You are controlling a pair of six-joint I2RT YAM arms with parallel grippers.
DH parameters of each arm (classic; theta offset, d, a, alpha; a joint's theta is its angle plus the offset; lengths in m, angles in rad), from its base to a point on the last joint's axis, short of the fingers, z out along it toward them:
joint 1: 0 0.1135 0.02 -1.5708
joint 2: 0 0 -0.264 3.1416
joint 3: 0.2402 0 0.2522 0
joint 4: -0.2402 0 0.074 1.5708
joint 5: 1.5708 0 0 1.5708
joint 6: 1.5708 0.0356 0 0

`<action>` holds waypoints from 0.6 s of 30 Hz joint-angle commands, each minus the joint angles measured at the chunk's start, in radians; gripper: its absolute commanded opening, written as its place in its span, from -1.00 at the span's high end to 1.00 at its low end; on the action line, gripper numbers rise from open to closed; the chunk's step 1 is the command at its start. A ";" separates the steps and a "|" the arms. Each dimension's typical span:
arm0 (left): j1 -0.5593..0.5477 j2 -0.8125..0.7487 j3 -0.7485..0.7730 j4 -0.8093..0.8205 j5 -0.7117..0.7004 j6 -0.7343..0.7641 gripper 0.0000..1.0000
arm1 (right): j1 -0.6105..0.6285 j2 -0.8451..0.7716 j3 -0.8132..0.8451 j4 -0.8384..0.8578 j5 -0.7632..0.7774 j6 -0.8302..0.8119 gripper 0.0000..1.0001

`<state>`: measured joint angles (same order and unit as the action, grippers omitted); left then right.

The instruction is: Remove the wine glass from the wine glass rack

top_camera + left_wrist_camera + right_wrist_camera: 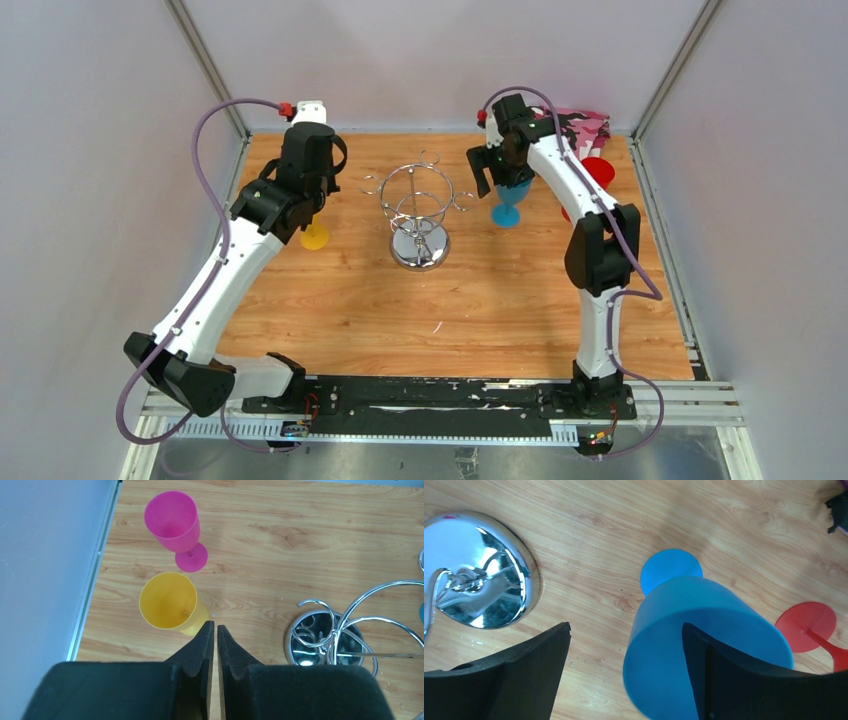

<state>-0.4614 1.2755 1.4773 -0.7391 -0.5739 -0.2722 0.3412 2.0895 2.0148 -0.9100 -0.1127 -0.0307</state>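
From above, the wine glass rack [418,215] stood at the middle of the worktop [480,310]. The blue wine glass [507,205] stood upright just to its right, beneath the right claw [500,178].

The left wrist view showed the left claw [215,630] all but closed, gripping nothing, beside a yellow glass [167,600]. A pink glass [175,522] stood beyond.

In the right wrist view, the right claw was spread wide. The blue wine glass stood beneath its right finger, with a red glass [806,627] nearby.
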 commanded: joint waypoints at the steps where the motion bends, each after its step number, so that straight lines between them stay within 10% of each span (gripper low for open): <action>1: -0.008 0.010 0.003 0.022 -0.032 0.001 0.74 | 0.026 -0.101 0.000 -0.024 -0.011 -0.001 -0.75; 18: -0.008 -0.010 0.042 0.062 -0.013 0.063 0.11 | 0.178 -0.557 -0.197 0.128 0.318 0.082 -0.83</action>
<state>-0.4614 1.2907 1.4776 -0.7227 -0.5732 -0.2451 0.4774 1.6875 1.9461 -0.8707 0.0837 -0.0040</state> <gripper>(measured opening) 0.421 0.911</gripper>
